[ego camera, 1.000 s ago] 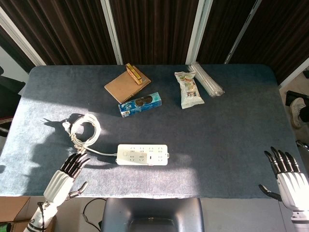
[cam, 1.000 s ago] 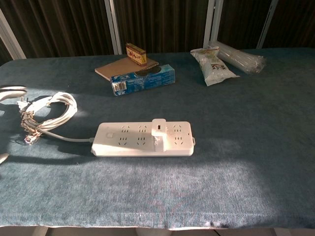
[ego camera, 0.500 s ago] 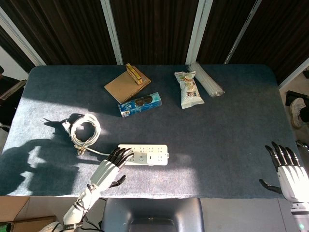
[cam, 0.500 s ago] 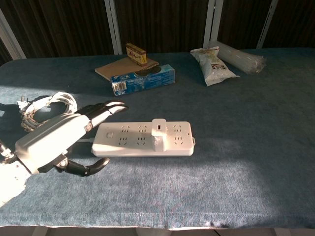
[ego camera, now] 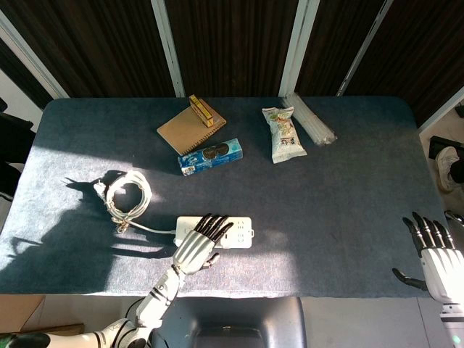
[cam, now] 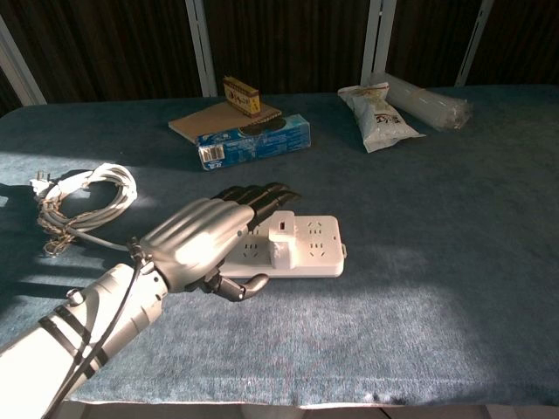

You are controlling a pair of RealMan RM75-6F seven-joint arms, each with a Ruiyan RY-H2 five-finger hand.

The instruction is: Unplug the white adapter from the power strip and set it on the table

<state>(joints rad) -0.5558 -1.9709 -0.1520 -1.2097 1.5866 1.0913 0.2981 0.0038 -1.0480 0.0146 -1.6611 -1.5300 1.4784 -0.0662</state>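
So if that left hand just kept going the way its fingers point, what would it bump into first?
Probably the white adapter plugged into the power strip. The left hand lies over the strip, fingertips almost at the adapter. Height is hard to judge, so it might pass just above.

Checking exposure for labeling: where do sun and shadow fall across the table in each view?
Head view: sun lights the table middle and left; the left hand casts a long shadow leftward. Chest view: a bright band crosses the strip; the near edge is dimmer.
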